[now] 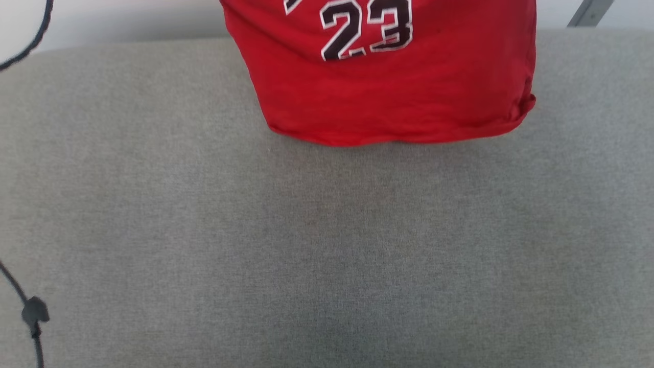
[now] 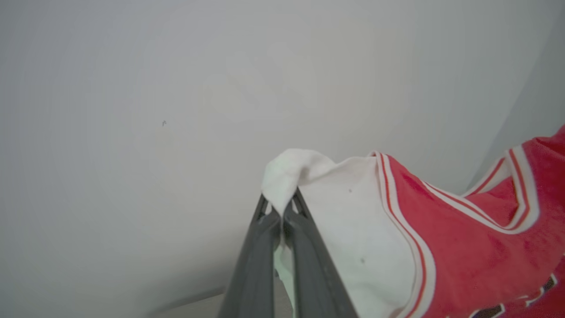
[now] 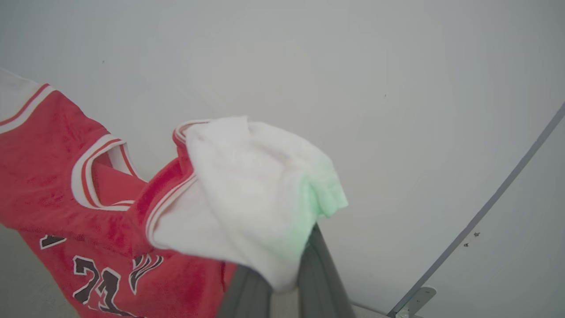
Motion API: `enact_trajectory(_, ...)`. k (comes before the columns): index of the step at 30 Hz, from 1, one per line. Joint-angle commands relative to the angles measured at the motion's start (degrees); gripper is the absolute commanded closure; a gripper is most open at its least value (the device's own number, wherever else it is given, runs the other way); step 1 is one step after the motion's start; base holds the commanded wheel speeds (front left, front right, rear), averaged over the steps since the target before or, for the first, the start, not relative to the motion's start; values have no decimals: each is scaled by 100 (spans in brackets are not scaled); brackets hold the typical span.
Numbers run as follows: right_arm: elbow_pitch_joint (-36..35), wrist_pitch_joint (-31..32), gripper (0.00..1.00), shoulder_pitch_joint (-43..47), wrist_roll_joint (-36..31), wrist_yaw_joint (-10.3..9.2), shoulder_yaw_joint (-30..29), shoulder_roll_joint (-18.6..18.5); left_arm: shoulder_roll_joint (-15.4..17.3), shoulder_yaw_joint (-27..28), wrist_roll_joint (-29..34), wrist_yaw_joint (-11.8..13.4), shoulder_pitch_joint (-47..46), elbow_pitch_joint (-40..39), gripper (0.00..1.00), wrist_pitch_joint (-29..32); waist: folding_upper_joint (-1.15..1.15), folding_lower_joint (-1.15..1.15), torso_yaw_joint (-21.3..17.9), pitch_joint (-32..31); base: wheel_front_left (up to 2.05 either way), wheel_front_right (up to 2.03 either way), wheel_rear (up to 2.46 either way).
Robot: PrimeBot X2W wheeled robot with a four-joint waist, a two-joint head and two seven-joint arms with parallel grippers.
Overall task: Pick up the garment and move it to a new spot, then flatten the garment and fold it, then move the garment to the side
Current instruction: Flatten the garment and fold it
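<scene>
The garment (image 1: 388,97) hangs at the counter's (image 1: 204,230) far edge, right of middle, long axis vertical, hem down. The left gripper's (image 2: 281,216) jaws are clamped on one white sleeve end, the right gripper's (image 3: 286,282) on the other.

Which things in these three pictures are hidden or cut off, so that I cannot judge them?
- Head view: the shirt is cut off at its number by the top edge. Whether its hem touches the grey surface is unclear from above.
- Right wrist view: the white sleeve covers the tips of the right fingers, so their grip is hidden.
- Left wrist view: the right edge cuts off the shirt's body.
</scene>
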Motion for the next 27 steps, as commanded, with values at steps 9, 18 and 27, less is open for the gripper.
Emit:
enact_trajectory(9,1001,-1169,100,-852,-594,-2,240,410,-198,17,350,102,-655,322,100,-715,0,0,-27,678,0,0,0)
enact_trajectory(18,2378,-3134,100,-1809,-1737,-1,146,770,-373,38,853,379,-1442,764,100,-2301,0,0,28,1218,0,0,0)
enact_trajectory(27,3595,-3387,100,-1745,-2178,-2,241,1191,-578,4,878,148,-1029,1356,100,-2922,0,0,194,1408,0,0,0)
